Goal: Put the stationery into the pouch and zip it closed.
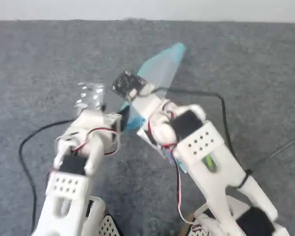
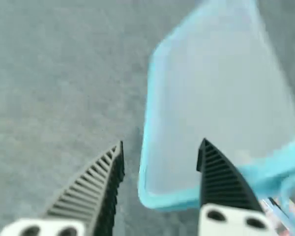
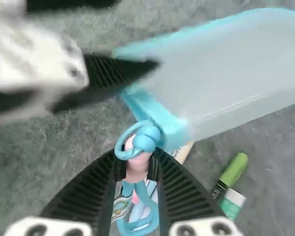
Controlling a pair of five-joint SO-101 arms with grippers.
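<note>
The light-blue translucent pouch is lifted off the grey table, tilting up and away. My right gripper is shut on its pink zipper pull with a blue cord loop, at the pouch's near corner. My left gripper is open, with the pouch's rounded corner between its black fingers. In the high view the left gripper hangs left of the pouch and the right gripper meets it. A green marker lies on the table to the side of the pouch.
Grey carpet-like table surface all round. A small green-and-white item lies beside the marker, and a wooden stick-like end pokes out below the pouch. Black cables trail by both arms.
</note>
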